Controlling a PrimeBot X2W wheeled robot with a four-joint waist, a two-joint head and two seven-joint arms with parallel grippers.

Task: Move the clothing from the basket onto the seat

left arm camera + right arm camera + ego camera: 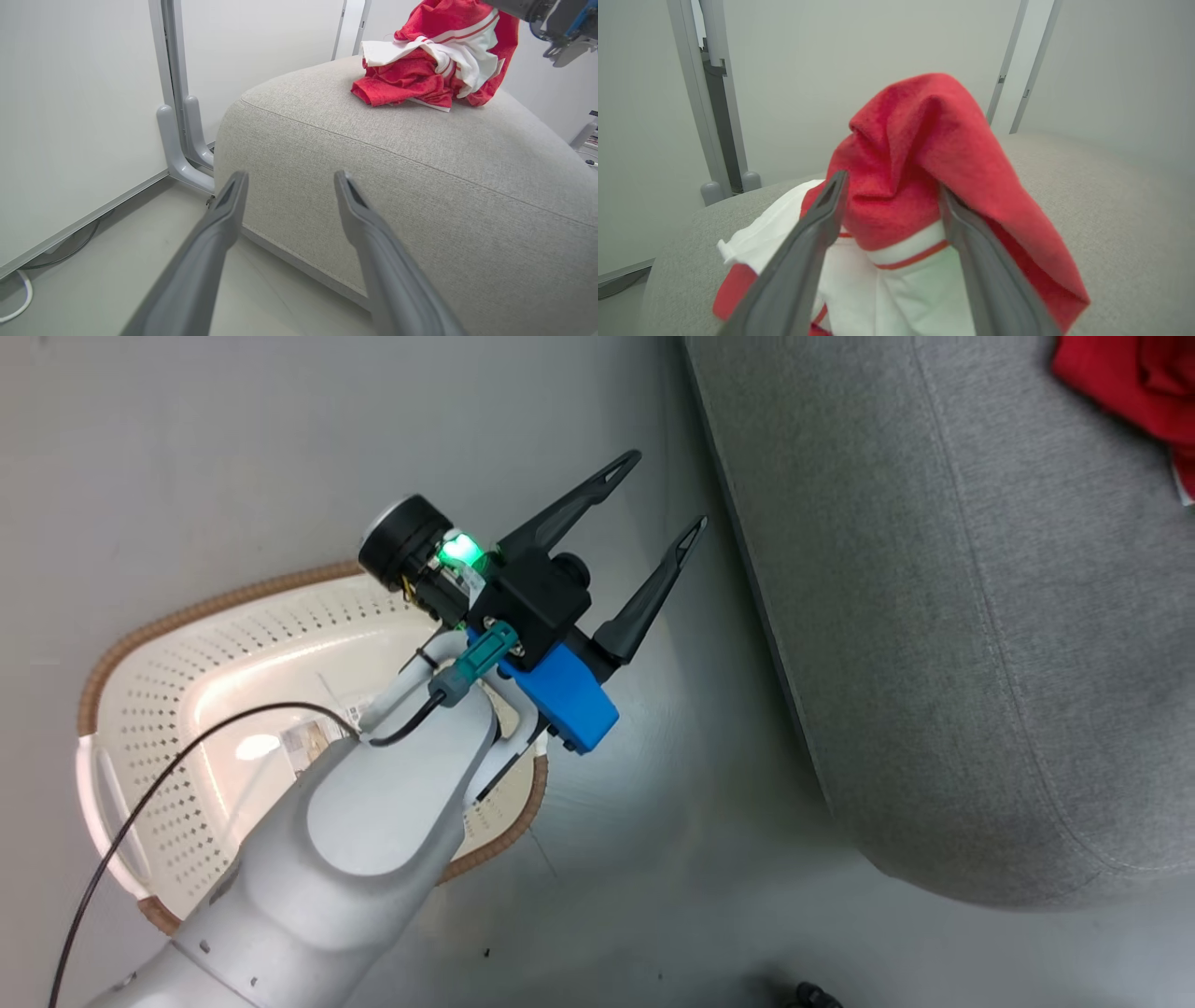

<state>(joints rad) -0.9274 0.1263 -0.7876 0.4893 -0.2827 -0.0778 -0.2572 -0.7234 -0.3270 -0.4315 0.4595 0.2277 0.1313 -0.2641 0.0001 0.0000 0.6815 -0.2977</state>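
In the head view the left forearm (373, 821) covers much of the basket (187, 644) and part of the sticker (303, 747) on its bottom, whose print is too small to read. The top right corner cuts off the clothing (1134, 378), and the seat (980, 616) runs off the top and right edges. A small dark thing (814, 995) at the bottom edge cannot be identified. In the right wrist view a fold of the clothing hides one fingertip of the right tool (892, 186).
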